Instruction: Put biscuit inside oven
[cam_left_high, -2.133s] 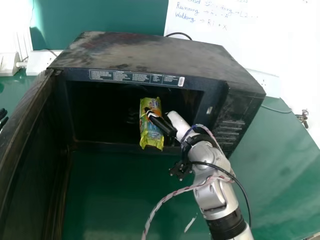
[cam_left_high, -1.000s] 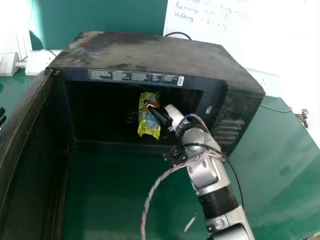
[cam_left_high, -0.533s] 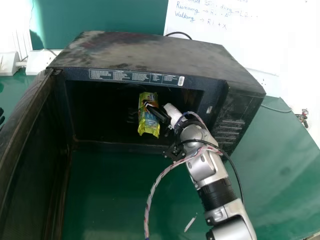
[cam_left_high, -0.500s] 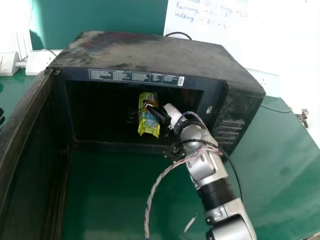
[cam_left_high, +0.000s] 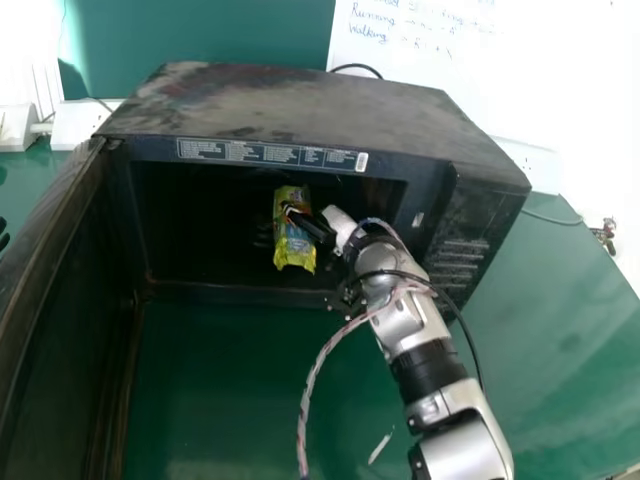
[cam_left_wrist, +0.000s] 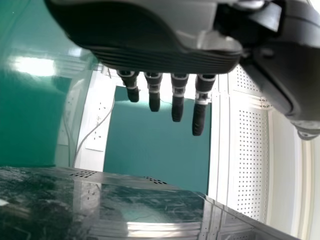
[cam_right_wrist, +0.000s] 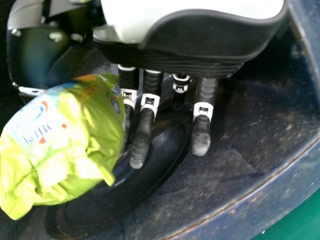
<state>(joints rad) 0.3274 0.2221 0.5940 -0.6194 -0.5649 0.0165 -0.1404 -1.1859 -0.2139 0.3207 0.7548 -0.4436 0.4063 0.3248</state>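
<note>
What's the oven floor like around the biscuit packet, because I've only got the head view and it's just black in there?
Observer: The right wrist view shows a round ring shape in the oven floor, beside the biscuit packet as that camera sees it.
Operator: Okay, and the right hand, are all its fingers up against the packet?
Observer: No, the right wrist view shows some fingers of the right hand pointing down toward the floor, clear of the packet.
</note>
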